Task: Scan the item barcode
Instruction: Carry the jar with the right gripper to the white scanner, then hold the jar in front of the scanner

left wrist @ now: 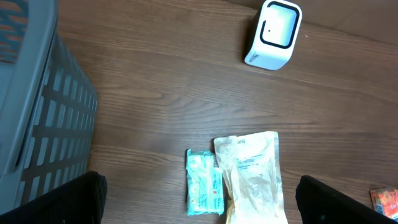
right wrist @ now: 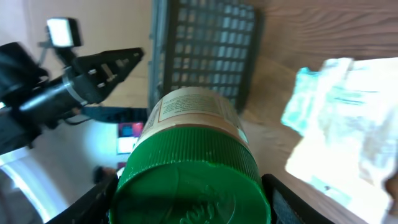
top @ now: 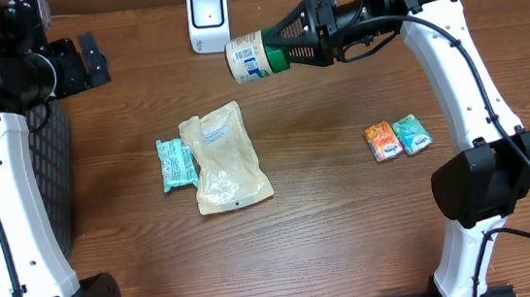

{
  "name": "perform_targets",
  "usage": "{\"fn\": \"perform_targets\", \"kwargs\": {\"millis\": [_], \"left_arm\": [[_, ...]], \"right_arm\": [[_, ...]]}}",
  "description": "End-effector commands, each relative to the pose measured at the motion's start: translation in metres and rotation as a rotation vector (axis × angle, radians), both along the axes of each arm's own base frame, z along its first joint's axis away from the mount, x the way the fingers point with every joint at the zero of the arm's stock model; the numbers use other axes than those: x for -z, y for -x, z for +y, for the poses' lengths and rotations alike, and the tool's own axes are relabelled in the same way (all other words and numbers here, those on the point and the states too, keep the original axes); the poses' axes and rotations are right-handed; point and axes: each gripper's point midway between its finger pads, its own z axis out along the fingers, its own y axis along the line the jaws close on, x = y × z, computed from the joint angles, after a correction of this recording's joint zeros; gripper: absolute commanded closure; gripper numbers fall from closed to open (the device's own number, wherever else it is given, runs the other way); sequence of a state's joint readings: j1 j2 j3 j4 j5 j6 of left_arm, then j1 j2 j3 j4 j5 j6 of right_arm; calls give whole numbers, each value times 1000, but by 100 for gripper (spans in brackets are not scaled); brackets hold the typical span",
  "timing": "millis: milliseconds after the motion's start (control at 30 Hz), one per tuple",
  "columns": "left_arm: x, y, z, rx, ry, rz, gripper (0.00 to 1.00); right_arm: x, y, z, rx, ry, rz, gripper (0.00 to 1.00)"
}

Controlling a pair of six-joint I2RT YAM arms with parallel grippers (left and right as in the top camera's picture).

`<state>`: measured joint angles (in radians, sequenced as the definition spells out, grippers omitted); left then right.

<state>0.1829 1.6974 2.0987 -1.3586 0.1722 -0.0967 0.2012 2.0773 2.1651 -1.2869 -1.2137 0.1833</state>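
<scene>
Green-capped jar [top: 249, 60] clamped by its cap in right pincer [top: 284, 57], beside white scanner [top: 207, 19], left pincer [top: 92, 58] agape.

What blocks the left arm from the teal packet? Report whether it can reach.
Probably yes. Nothing seems to block it: the left gripper is open and empty, and the teal packet lies exposed beside the tan pouch.

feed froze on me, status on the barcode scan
Right hand shut on bottle, held sideways by scanner. Left hand open, empty. Nothing between bottle and scanner.
</scene>
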Motion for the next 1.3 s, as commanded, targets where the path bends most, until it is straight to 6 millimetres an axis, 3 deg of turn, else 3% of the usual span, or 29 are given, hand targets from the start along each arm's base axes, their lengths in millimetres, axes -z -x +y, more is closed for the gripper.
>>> {"fn": "perform_targets", "kwargs": {"millis": [0,133,267,467,733,867,1033,1267], "left_arm": [[0,0,-3,26,-12,-1,0],[0,0,-3,26,-12,-1,1],[0,0,-3,26,-12,-1,0],[0,0,-3,26,-12,-1,1],[0,0,-3,26,-12,-1,0],[0,0,-3,26,-12,-1,0],[0,0,-3,26,-12,-1,1],[0,0,-3,26,-12,-1,1]], "right_arm": [[0,3,2,25,92,-68,82],[29,-8,6,80,293,-139,82],[59,-32,3,183,580,-293,83],[66,-73,11,303,866,-608,82],[40,-139,56,285,886,-1139,85],[41,-168,74,268,883,-1349,83],[53,-196,90,280,879,-1510,78],[92,-226,102,246,923,-1703,75]]}}
